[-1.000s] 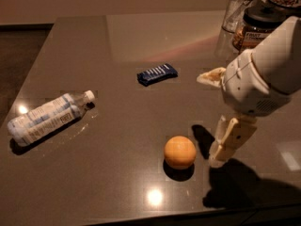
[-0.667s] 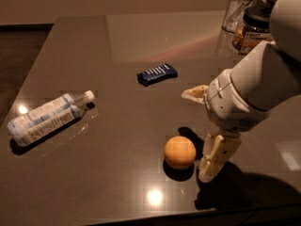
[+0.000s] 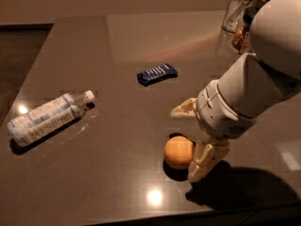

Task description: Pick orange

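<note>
The orange is a small round fruit lying on the dark table near its front edge. My gripper is open and low over the table, right at the orange. One cream finger points left just above and behind the orange. The other finger stands against the orange's right side. The orange sits on the table, not lifted. My white arm fills the right side of the view.
A plastic water bottle lies on its side at the left. A dark blue packet lies at the middle back. A clear glass and a jar stand at the back right. The table's front edge is close below the orange.
My arm has moved left and down toward the orange, bringing the fingers from its right side to around it. The orange, bottle and packet have not moved.
</note>
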Tool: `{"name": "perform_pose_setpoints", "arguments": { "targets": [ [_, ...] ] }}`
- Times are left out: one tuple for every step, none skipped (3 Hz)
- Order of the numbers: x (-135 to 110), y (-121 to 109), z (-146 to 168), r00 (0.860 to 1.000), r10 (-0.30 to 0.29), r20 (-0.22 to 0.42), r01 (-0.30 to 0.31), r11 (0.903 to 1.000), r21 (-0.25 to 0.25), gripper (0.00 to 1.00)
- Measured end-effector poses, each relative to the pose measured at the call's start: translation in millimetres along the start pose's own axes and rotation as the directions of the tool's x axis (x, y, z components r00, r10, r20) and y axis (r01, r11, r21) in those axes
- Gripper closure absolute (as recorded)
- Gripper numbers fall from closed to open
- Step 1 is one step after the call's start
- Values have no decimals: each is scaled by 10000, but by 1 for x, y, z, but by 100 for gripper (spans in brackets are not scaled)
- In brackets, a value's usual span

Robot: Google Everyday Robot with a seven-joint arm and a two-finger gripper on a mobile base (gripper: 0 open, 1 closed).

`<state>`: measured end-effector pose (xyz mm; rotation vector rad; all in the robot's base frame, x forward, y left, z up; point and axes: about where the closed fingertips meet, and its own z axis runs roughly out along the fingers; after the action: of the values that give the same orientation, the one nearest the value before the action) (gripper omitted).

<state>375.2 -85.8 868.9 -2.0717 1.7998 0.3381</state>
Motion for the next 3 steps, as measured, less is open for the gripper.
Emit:
{"name": "perform_pose_setpoints", "arguments": {
  "targets": [
    [-2,4,7,9998,-207,69,209,9991,-356,41],
    [-4,7,9,9994,-320,144,328,9977,-594,65],
    [-6,-15,-12,9996,117,254,-101,9979,-647,96]
  ]
}}
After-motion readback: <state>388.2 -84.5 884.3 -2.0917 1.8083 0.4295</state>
